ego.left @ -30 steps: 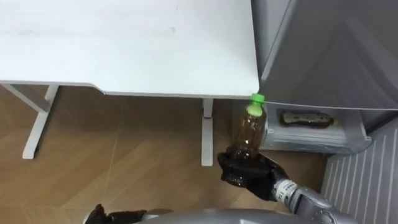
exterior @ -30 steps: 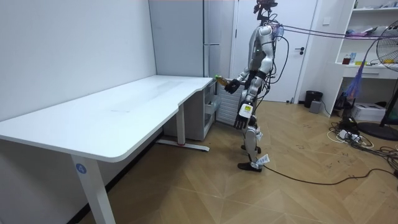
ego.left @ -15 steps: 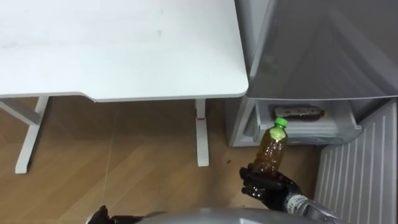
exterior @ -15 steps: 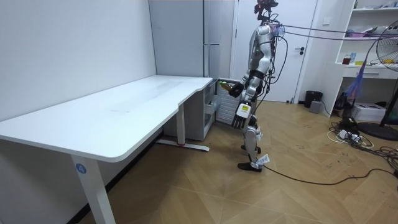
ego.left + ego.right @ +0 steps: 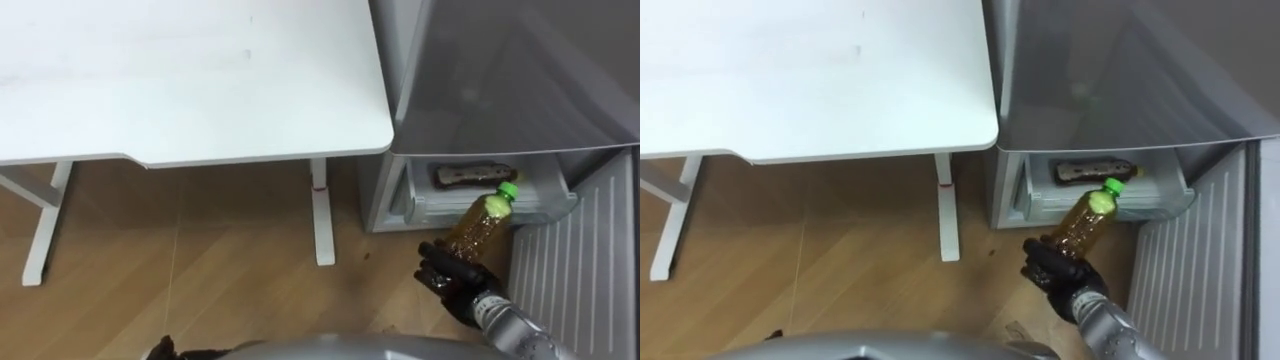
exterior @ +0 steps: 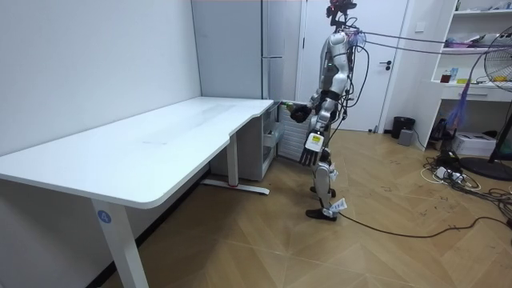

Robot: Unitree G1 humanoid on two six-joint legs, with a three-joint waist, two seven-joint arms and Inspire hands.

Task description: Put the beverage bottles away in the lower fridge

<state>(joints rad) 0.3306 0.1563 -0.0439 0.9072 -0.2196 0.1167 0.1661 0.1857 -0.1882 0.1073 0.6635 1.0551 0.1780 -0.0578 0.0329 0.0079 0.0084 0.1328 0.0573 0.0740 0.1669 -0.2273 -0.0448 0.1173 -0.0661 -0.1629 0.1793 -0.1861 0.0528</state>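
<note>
Here, the green-capped amber bottle tilts in the right hand.

The tea bottle is clear plastic, filled with amber-brown drink and closed with a light green cap. It tilts with the cap up and toward the fridge. Its base sits in the grip of the right hand, in the air just in front of the lower fridge's open translucent drawer. A second, darker bottle lies on its side inside that drawer. The lower fridge door stands open at the right, its ribbed white inner face showing.
</note>
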